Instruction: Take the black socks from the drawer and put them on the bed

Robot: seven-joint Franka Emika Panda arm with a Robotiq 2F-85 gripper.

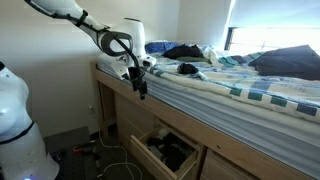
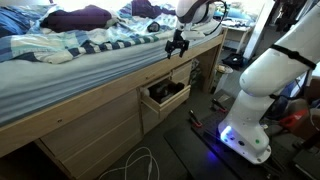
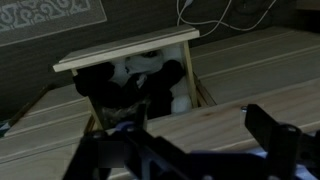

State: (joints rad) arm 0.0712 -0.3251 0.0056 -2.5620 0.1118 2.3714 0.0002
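Gripper [image 1: 141,88] hangs spread and empty over the open drawer [image 3: 125,50], because, we judge, the black socks [image 1: 187,68] already lie on the bed [image 1: 230,95], just beside the navy heap [image 1: 185,48].

Black socks [image 1: 187,68]: small dark oval bundle lying on top of the bed [image 1: 250,92], on the striped bedding near the front edge. They sit just in front of a bigger dark heap, apart from it as far as the exterior view shows.

Drawer [image 1: 150,160]: pale wood box, pulled out from the frame under the mattress, open in both exterior views [image 2: 162,104]. Interior is dark. Wrist view looks down at its flat front panel [image 3: 125,50]. Behind that is a jumble of dark items with a few white patches, too dim to sort.

Bed [image 2: 70,60]: tall light-wood frame, white bedding with blue-teal stripes and checks, rumpled, dark pillows further back.
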